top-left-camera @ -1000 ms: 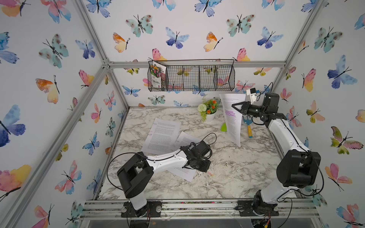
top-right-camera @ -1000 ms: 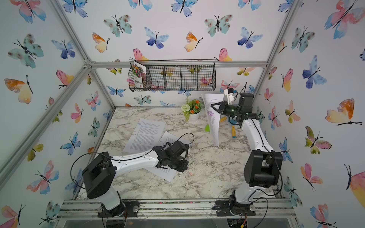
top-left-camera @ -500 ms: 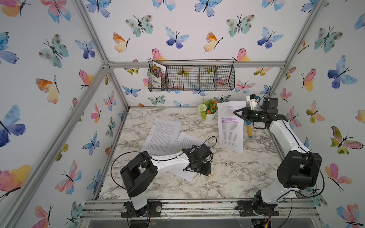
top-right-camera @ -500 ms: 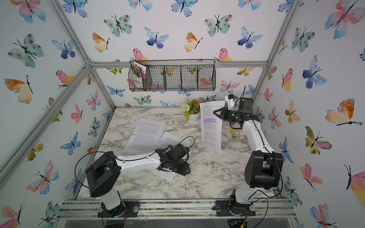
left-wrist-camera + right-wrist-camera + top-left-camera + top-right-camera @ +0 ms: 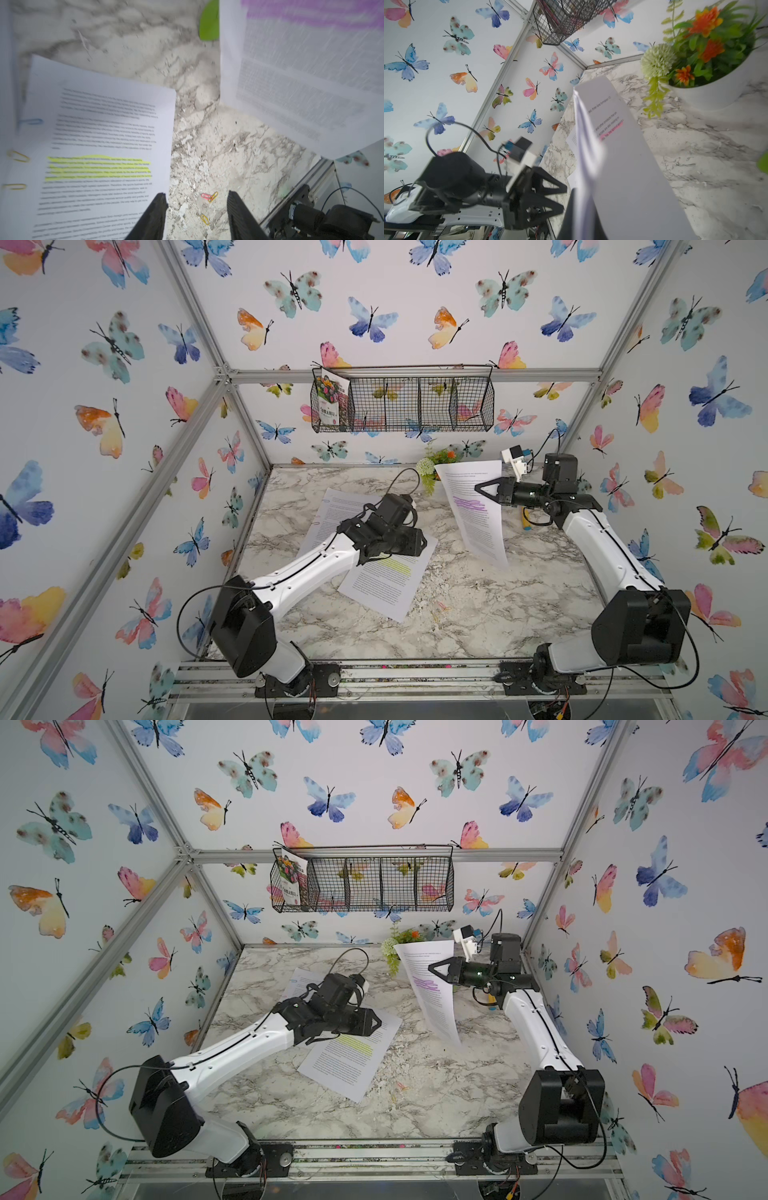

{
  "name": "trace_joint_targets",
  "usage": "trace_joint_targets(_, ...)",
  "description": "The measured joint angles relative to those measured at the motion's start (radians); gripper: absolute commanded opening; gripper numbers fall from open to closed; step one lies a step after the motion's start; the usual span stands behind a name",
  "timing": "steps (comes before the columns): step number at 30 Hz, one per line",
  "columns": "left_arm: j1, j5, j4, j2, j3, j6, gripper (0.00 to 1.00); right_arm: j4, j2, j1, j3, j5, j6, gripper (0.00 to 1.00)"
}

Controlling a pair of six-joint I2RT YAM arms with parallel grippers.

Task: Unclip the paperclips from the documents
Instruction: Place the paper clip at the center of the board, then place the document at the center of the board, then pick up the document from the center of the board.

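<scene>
Marble worktop [image 5: 478, 614], yellow-highlighted document [image 5: 386, 580] lying flat, left hand [image 5: 196, 194] above its edge with jaws parted, loose pink and yellow paperclips [image 5: 208, 196] just beside it, purple-highlighted document [image 5: 478, 526] near it, pinched upright by right hand [image 5: 477, 488].

Left hand [image 5: 196, 194] hovers low, jaws parted, while right hand [image 5: 478, 489] sits high, pinched closed.

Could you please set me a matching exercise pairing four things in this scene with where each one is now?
Things:
1 purple-highlighted document
2 yellow-highlighted document
3 seed packet
4 pink paperclip

Places:
A in the wire basket
B flat beneath the left arm
C held up by the right hand
D loose on the bare table

Pairs: 1-C, 2-B, 3-A, 4-D.
</scene>
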Motion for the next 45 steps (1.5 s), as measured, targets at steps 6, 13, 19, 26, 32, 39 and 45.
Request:
trace_joint_targets(6,0.252,0.042,0.055,-0.125,-0.061,0.003,0.56,0.005,0.113,-0.05,-0.049,0.108,-0.033,0.01)
trace_joint_targets(13,0.531,0.171,0.039,-0.04,-0.056,0.064,0.74,-0.092,0.373,-0.135,0.088,0.308,-0.15,0.03)
trace_joint_targets(19,0.528,0.187,-0.05,0.069,0.016,0.19,0.74,-0.186,0.477,-0.156,0.137,0.462,-0.228,0.16)
trace_joint_targets(26,0.528,0.187,-0.082,0.073,-0.017,0.241,0.74,-0.291,0.529,-0.198,0.21,0.657,-0.237,0.58)
trace_joint_targets(32,0.528,0.19,-0.084,0.116,-0.019,0.273,0.75,-0.352,0.522,-0.223,0.328,0.776,-0.205,0.63)
trace_joint_targets(39,0.528,0.199,-0.079,0.201,-0.025,0.289,0.75,-0.353,0.358,-0.034,0.34,0.749,-0.141,0.66)
trace_joint_targets(45,0.522,0.178,-0.063,0.212,-0.091,0.284,0.76,-0.251,0.269,0.3,0.186,0.63,-0.05,0.68)
